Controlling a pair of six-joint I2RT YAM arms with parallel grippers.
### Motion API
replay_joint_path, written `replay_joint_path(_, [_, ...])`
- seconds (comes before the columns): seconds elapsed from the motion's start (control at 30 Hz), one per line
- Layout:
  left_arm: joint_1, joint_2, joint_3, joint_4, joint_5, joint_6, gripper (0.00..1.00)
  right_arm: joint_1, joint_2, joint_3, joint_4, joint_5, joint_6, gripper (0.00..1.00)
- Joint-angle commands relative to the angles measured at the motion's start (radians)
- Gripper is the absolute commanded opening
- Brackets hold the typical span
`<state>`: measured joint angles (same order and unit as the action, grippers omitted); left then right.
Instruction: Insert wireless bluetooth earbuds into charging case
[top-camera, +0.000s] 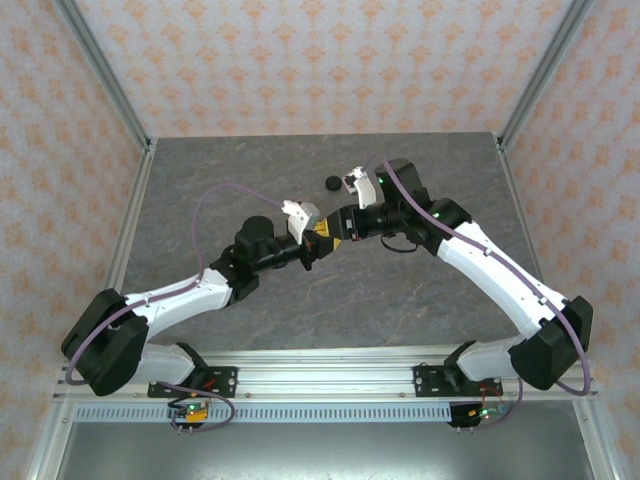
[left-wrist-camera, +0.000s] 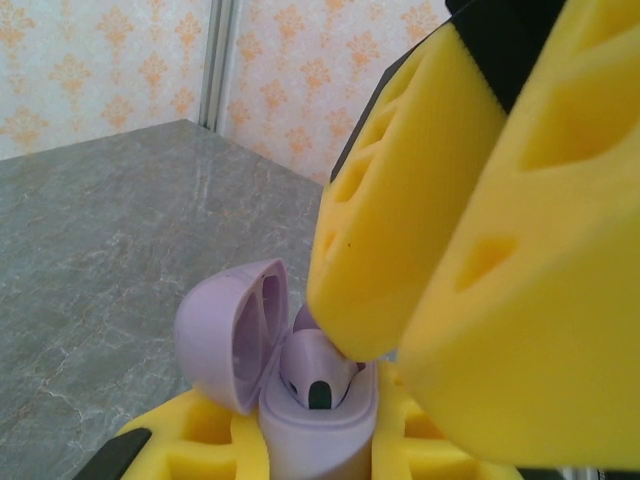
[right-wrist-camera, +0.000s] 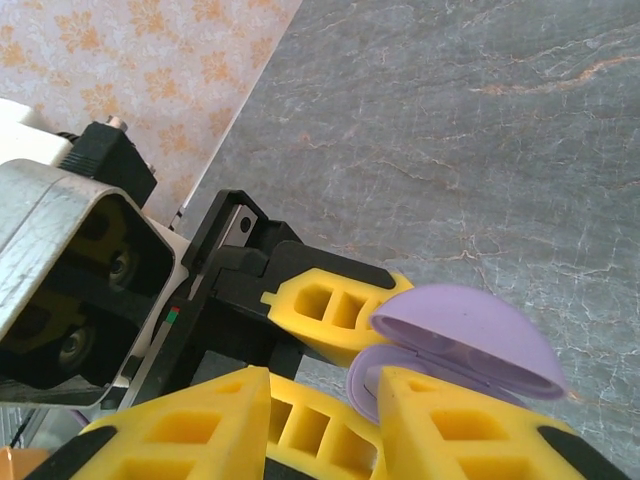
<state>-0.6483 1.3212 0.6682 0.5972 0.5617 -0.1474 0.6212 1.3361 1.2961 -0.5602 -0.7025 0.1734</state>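
At middle of counter (top-camera: 200, 165), we see left hand (top-camera: 322, 241) clamped on open lilac case (left-wrist-camera: 320, 425), mouth upward; lilac earbud (left-wrist-camera: 312, 372) sits roughly upright in well; right hand (right-wrist-camera: 325, 385) directly above, jaws part-open, nothing seen between; one fingertip (left-wrist-camera: 362, 320) touching earbud; right nearer.
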Motion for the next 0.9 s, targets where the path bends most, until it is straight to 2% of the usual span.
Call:
replay_joint_path(0.0, [-0.005,-0.028,0.037,0.005,0.003,0.028,0.07,0.003,-0.001,0.027,-0.021,0.048,-0.016,0.36])
replay_joint_path(0.17, [-0.005,-0.027,0.042,-0.027,0.001,0.047,0.07,0.003,-0.046,0.006,0.025,0.163,0.018,0.36])
replay_joint_path(0.33, [-0.016,-0.047,0.038,-0.072,0.02,0.127,0.07,-0.004,-0.043,0.035,-0.015,0.34,0.074,0.35])
replay_joint_path(0.5, [-0.028,-0.056,0.085,-0.2,0.051,0.215,0.07,-0.021,-0.002,0.077,-0.039,0.287,0.098,0.3])
replay_joint_path(0.73, [-0.042,-0.065,0.138,-0.324,0.066,0.318,0.07,-0.028,0.076,0.145,-0.124,0.247,0.111,0.07])
replay_joint_path(0.87, [-0.047,-0.065,0.144,-0.331,0.054,0.334,0.07,-0.032,0.102,0.158,-0.143,0.211,0.113,0.02])
